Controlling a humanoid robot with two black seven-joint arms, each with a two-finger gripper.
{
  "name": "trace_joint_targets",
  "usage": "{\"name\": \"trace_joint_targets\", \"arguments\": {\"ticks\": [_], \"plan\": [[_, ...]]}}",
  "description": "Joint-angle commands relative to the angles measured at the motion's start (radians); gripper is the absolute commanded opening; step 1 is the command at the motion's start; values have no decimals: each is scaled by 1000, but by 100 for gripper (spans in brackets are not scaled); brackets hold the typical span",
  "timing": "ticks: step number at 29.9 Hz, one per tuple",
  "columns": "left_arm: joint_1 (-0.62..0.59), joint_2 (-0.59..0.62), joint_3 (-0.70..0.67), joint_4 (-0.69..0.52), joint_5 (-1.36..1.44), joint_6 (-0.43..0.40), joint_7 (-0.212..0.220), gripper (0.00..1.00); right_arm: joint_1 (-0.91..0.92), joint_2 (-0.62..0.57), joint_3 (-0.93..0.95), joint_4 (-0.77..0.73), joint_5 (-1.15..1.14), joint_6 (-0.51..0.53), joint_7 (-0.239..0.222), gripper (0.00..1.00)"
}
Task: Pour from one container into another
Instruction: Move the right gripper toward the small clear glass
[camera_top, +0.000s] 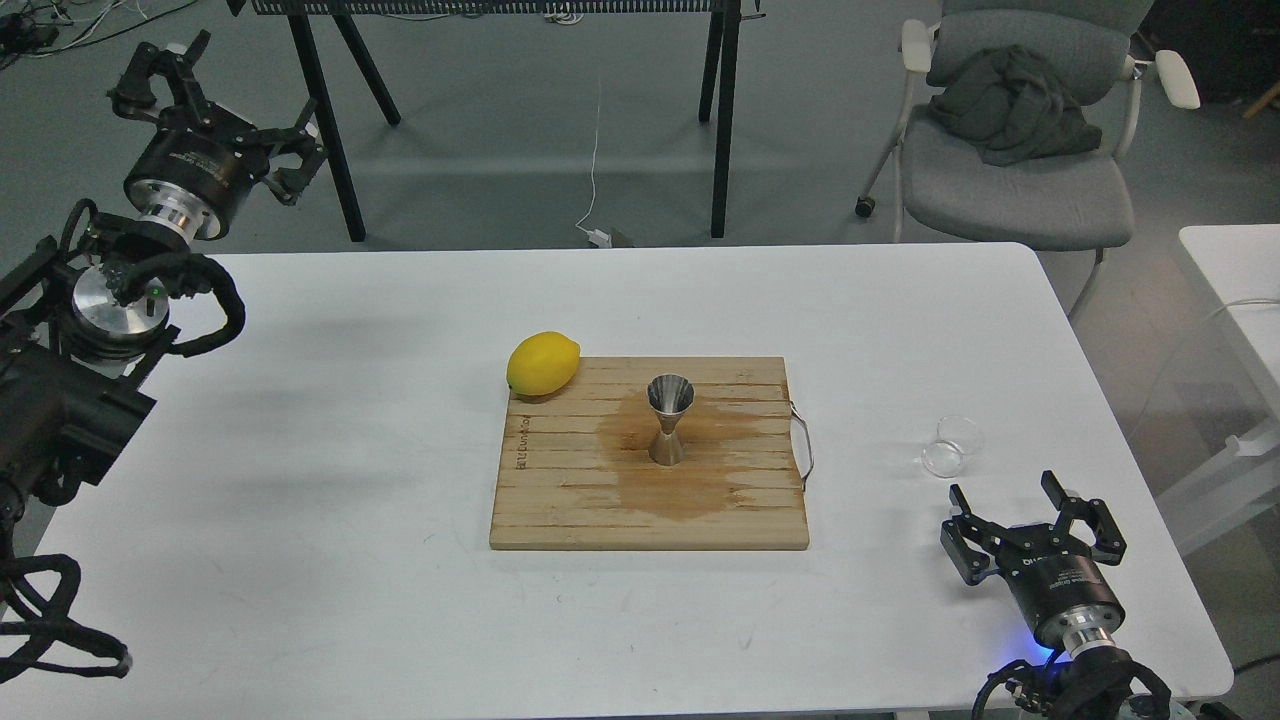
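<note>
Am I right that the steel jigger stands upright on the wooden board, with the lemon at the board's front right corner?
Not quite: the head view shows the lemon at the board's far left corner. The jigger does stand upright on the board.

A white table (300, 600) fills the foreground on grey floor (520, 150). At one o'clock stands a grey chair (1020, 185) holding crumpled dark cloth (1010, 105); black table legs (725, 120) rise at twelve.

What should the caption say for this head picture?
Steel jigger and lemon on wet board, clear cup beside open right end effector.
</note>
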Motion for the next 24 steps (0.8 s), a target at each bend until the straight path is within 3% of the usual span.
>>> {"name": "trace_joint_targets", "arguments": {"ticks": [1,24], "plan": [[0,2,0,0,0,-2,0,100,4,-4,-4,2,-1,0,-3,99],[6,1,3,0,2,-16,-2,100,15,2,9,59,18,0,-13,98]]}}
